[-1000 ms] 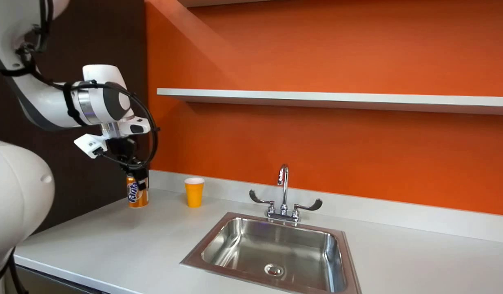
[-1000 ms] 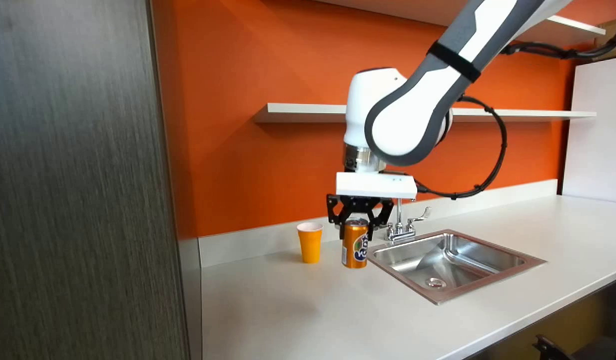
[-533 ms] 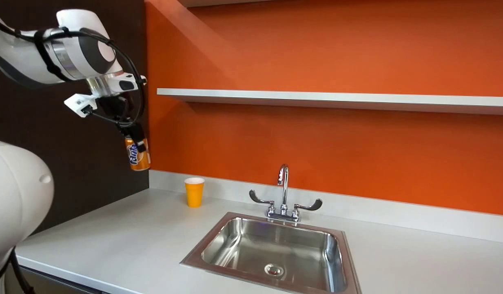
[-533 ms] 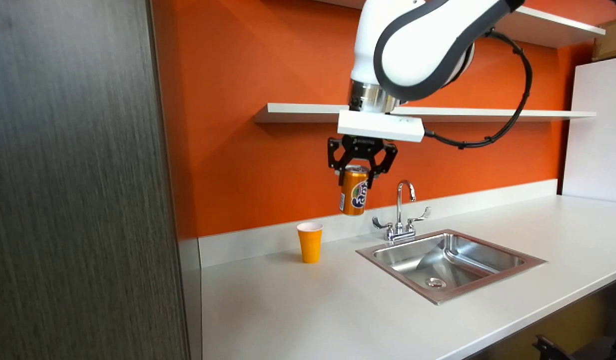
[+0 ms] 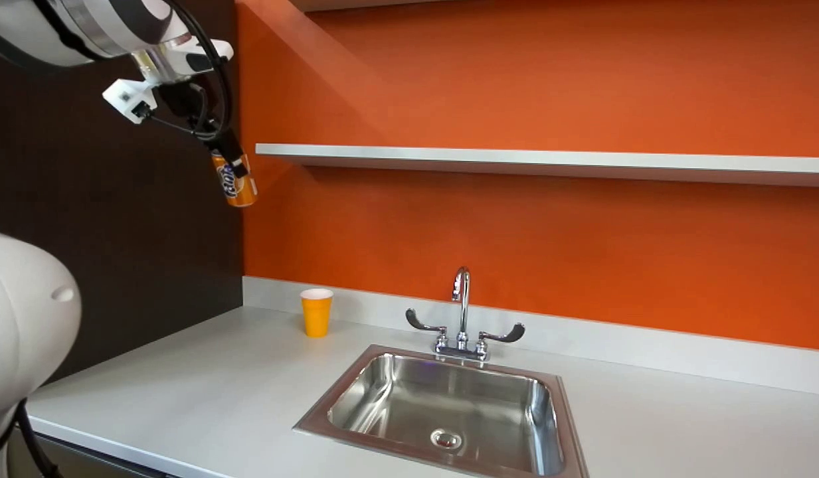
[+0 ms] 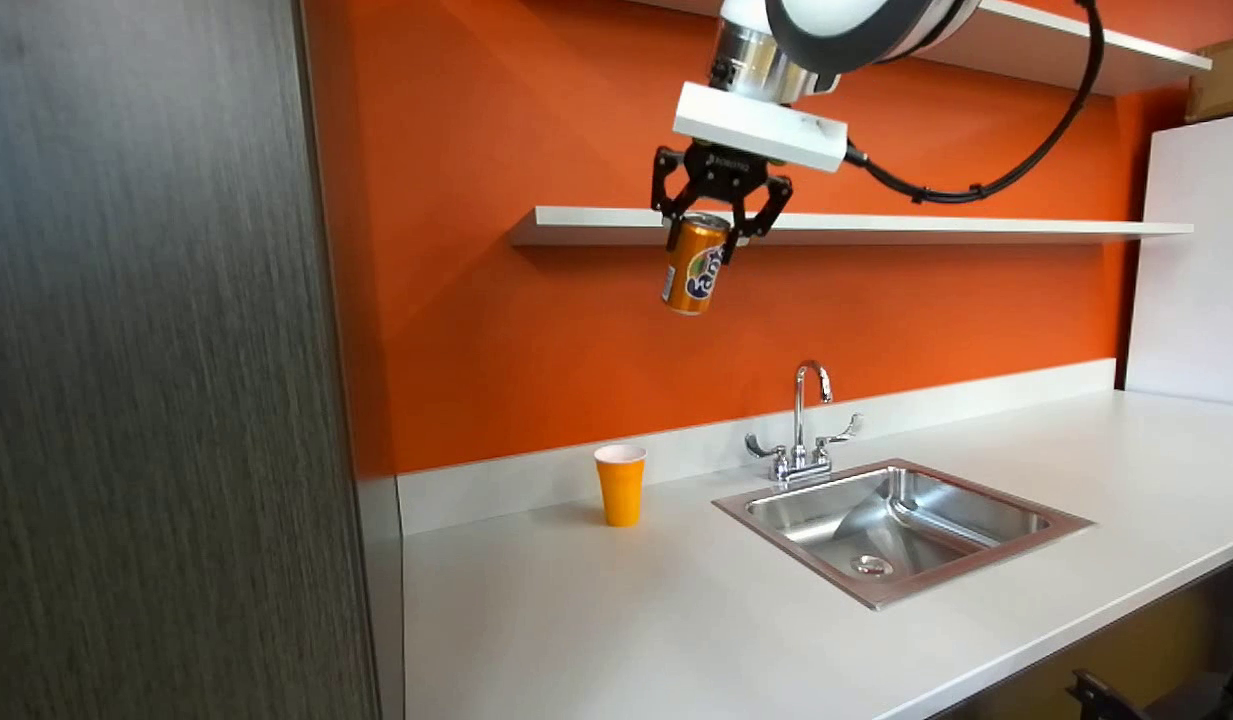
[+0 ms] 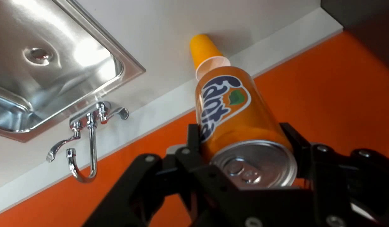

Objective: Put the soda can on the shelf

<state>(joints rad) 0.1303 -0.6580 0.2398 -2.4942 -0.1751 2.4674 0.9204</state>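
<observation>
One soda can (image 6: 692,272) hangs tilted in mid-air, well above the countertop (image 6: 536,620), clamped between the jaws of the gripper (image 6: 701,243). In an exterior view it shows just beside one end of the shelf (image 5: 548,157), its base lower.

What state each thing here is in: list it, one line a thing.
claw: closed on the soda can
soda can: tilted, held in the air
shelf: mounted across the orange wall, soda can not yet on it
yellow-orange cup: upright on the countertop, open-topped
faucet: no water running
sink drain: can't tell whether stoppered
</observation>
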